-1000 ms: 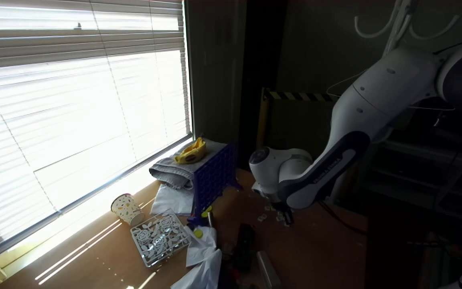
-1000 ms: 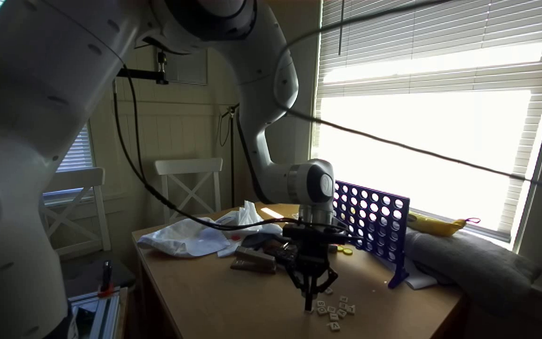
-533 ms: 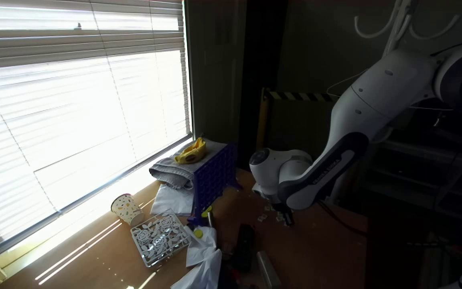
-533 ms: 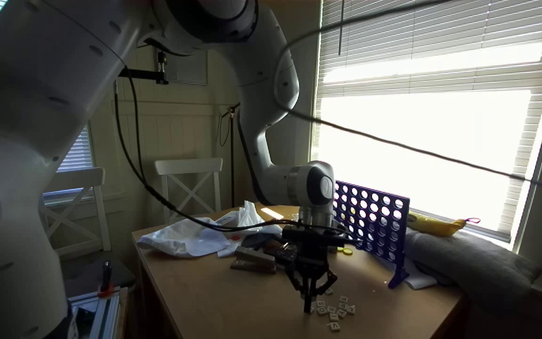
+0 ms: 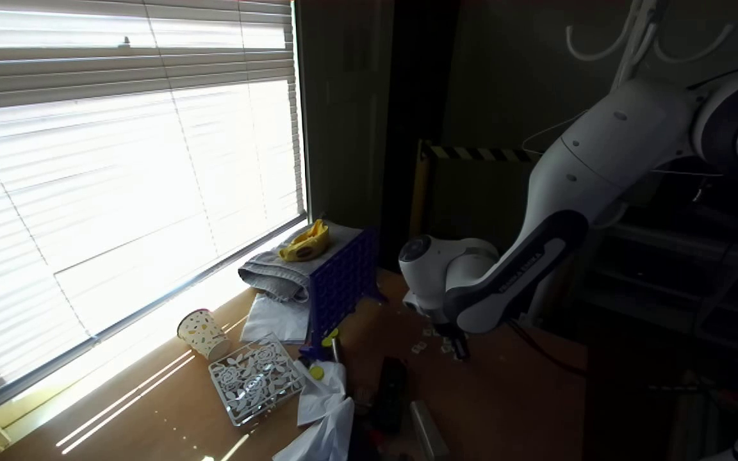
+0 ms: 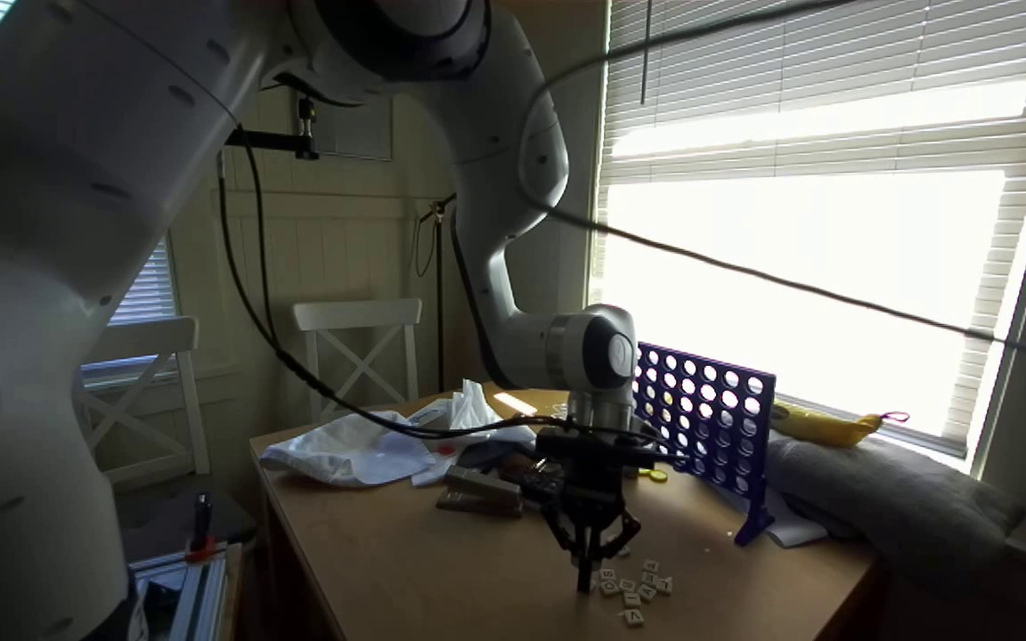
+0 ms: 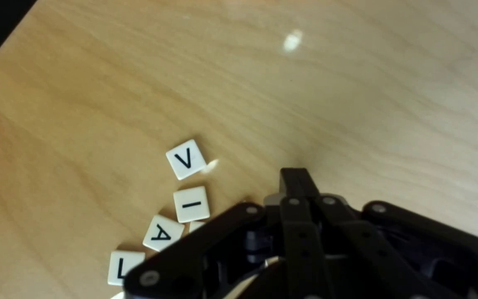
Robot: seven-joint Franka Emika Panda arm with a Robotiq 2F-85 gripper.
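While the V tile, I tile and A tile lie undisturbed beside the gripper, its jaws, pressed together on nothing visible, sit about as high as a second ago, just above the table; in an exterior view the Connect Four grid stands behind it.

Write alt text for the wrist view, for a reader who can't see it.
A black gripper, jaws shut with nothing seen between them, juts from the bottom edge over a wooden table. In the picture's left half, top to bottom, lie a white V tile, I tile, A tile and L tile, all face up.
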